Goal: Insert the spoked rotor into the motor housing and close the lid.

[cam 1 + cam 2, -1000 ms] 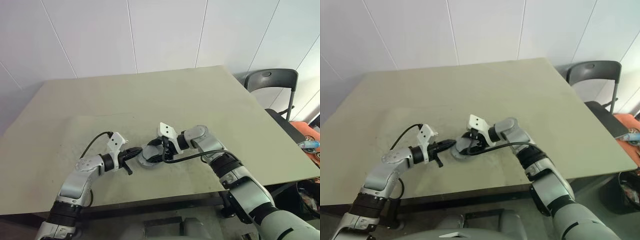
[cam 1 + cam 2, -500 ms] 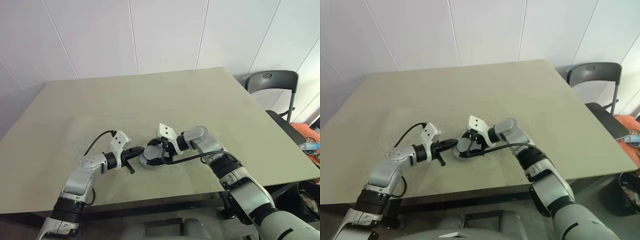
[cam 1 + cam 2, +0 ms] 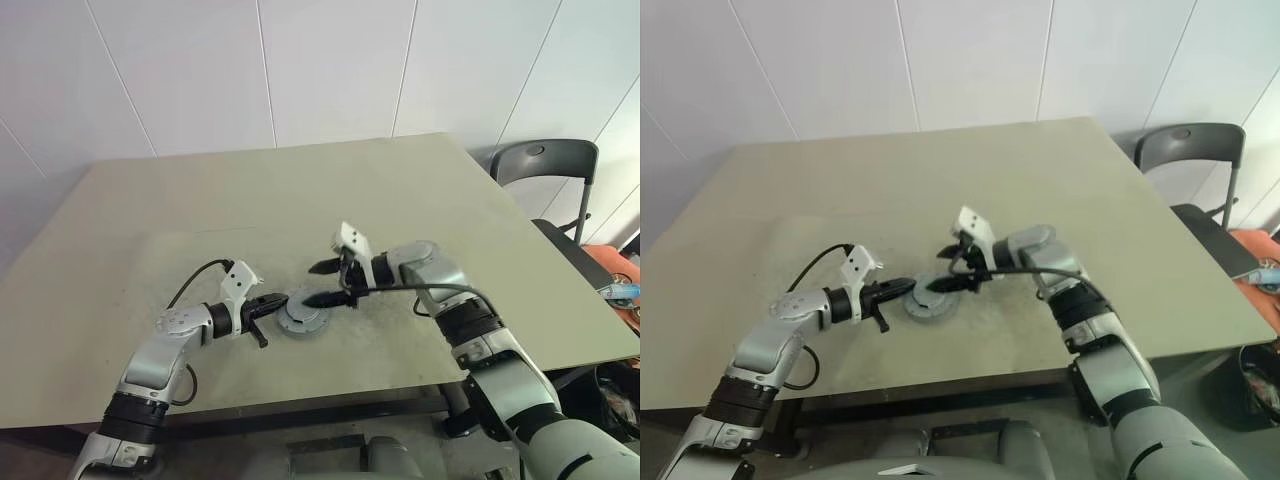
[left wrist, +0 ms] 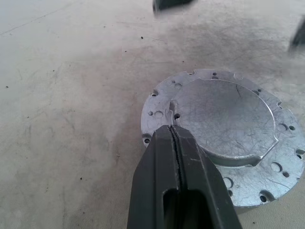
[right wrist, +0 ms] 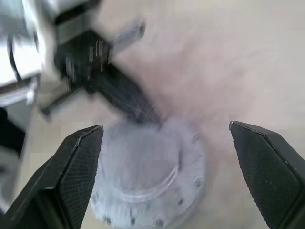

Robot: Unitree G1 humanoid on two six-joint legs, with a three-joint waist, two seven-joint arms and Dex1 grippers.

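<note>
Left tool [image 3: 268, 303]: fingers clenched together, empty, tips touching left rim of lid [image 4: 224, 138]. Lid seated flat on motor housing [image 3: 303, 322], near-centre of tabletop [image 3: 420, 200]. Right tool [image 3: 325, 283]: fingers spread wide, released, hovering just above lid's right-far side.

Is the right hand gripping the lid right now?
No. The right hand has its two fingers spread wide apart above the lid, with neither finger touching it.

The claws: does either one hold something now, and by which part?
Nothing is held. The right claw is open above the lid; the shut left claw meets its rim.
</note>
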